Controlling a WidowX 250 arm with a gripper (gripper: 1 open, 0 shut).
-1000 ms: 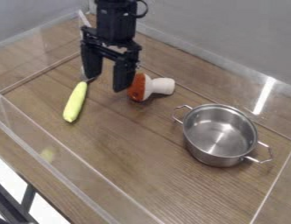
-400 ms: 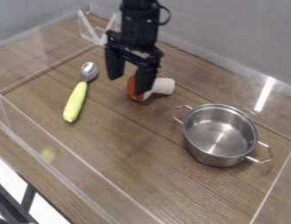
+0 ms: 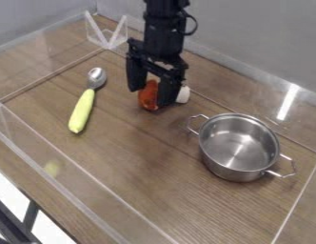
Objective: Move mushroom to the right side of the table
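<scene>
Black two-fingered tool [image 3: 155, 81], jaws spread, over red-capped, white-stemmed toy mushroom [image 3: 150, 95]; brown wood-grain table [image 3: 135, 172]; round steel two-handled pot [image 3: 237, 148]; yellow-handled spoon [image 3: 83, 110].

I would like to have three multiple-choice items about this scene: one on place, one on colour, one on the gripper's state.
1. Where is the pot?
A) Left of the spoon
B) Right of the mushroom
C) Behind the gripper

2. What colour is the mushroom's cap?
A) Red-orange
B) Blue
C) Green

3. How is the gripper?
A) Shut on the spoon
B) Open
C) Shut on the pot

1 B: the pot stands to the right of the mushroom.
2 A: its visible cap is red-orange.
3 B: the gripper's jaws stand apart.
</scene>
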